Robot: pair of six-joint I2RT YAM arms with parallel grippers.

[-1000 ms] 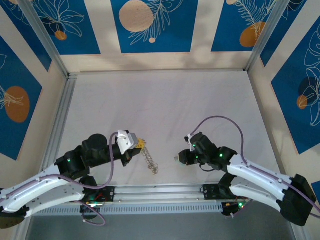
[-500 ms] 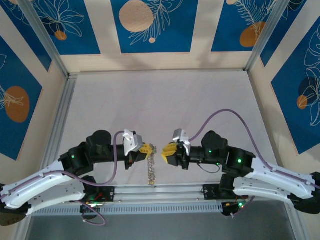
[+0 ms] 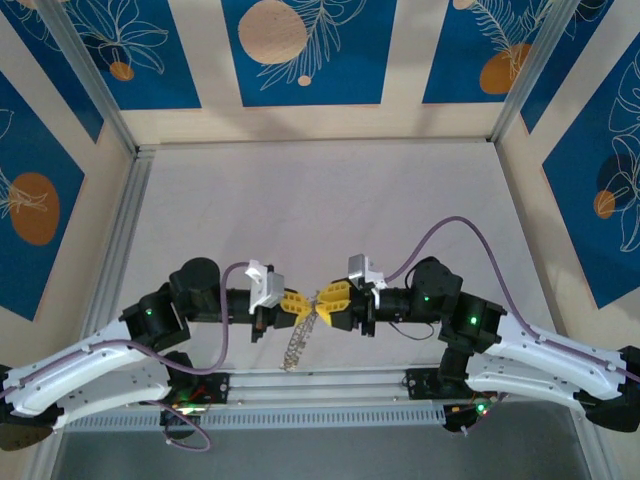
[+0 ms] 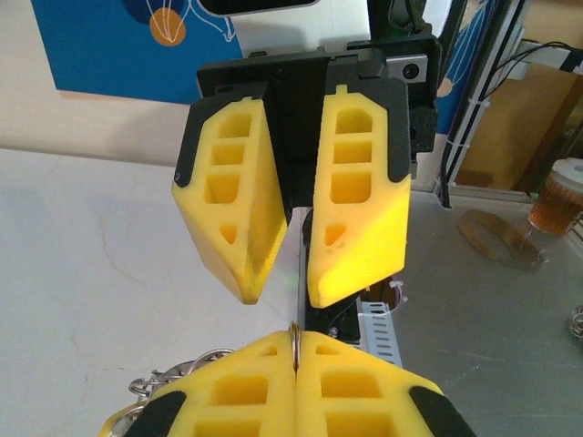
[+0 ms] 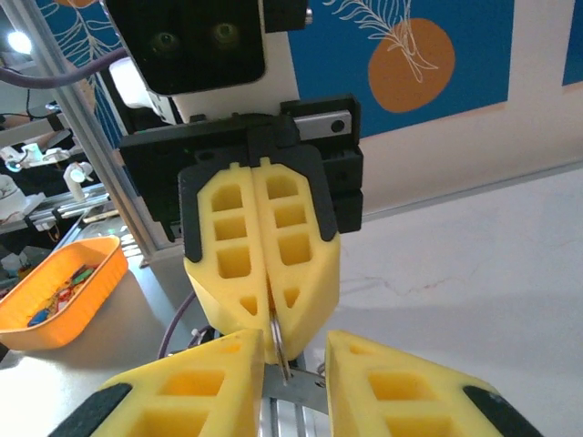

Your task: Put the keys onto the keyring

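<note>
My left gripper (image 3: 303, 303) is shut on the keyring (image 4: 295, 339), a thin metal ring seen edge-on that sticks out a little past its yellow fingertips. From the right wrist view the same keyring (image 5: 279, 348) pokes down out of the left gripper (image 5: 271, 335). My right gripper (image 3: 333, 297) faces it tip to tip, open, its fingers (image 5: 196, 387) standing either side of the ring's edge. Seen from the left wrist, the right gripper (image 4: 284, 293) has nothing in its gap. A silvery chain (image 3: 296, 341) hangs below the ring. I cannot tell whether its pieces are keys.
Both grippers hover above the near part of the pale table (image 3: 330, 200), just beyond the aluminium rail (image 3: 320, 385). An orange tray (image 5: 68, 287) with small coloured pieces sits off the table. A cup (image 4: 556, 196) stands well away from it. Metal posts frame the sides.
The right arm has swung in from the right and turned its fingers toward the left gripper. The left gripper has moved right and risen, so the chain now hangs off the table.
</note>
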